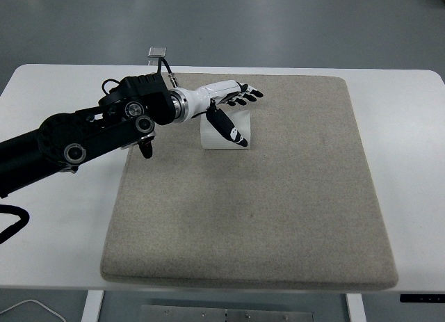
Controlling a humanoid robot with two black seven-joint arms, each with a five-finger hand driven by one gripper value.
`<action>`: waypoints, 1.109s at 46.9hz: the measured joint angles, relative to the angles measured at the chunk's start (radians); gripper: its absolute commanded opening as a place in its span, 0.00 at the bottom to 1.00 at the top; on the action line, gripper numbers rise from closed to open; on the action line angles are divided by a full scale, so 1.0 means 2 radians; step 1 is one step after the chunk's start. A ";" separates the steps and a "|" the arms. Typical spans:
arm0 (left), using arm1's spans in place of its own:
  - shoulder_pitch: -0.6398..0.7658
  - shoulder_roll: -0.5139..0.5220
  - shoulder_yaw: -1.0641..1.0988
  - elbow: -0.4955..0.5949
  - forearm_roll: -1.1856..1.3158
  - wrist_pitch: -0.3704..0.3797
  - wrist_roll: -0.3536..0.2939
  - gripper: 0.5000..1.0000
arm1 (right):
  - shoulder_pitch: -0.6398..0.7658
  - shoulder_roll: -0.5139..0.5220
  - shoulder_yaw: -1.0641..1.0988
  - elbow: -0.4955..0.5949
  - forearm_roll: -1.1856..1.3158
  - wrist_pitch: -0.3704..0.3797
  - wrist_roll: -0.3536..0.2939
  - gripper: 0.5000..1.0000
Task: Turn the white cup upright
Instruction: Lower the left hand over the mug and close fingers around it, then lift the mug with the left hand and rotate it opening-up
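Note:
The white cup (217,137) lies on its side on the far left part of the beige mat (278,211). My left hand (247,117) reaches in from the left and hovers right over it, open. Its fingers (245,94) stretch straight past the cup's far side, and the black-tipped thumb (229,131) hangs down across the cup's front. The fingers are not curled around the cup. The right arm is out of the picture.
The mat lies on a white table (55,224). A small metal bracket (158,54) sits at the table's far edge behind the arm. A black cable (12,224) loops at the left edge.

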 measured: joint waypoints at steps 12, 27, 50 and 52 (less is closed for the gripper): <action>0.001 -0.005 0.000 0.019 0.021 0.004 -0.001 0.96 | 0.000 0.000 0.000 0.000 0.000 0.000 0.000 0.86; 0.005 -0.007 0.000 0.029 0.043 0.003 -0.004 0.96 | 0.000 0.000 0.000 0.000 0.000 0.000 0.000 0.86; 0.013 -0.021 0.007 0.038 0.062 -0.004 -0.005 0.95 | 0.000 0.000 0.000 0.000 0.000 0.000 0.000 0.86; 0.013 -0.021 0.008 0.038 0.062 -0.004 -0.005 0.95 | 0.000 0.000 0.000 0.000 0.000 0.000 0.000 0.86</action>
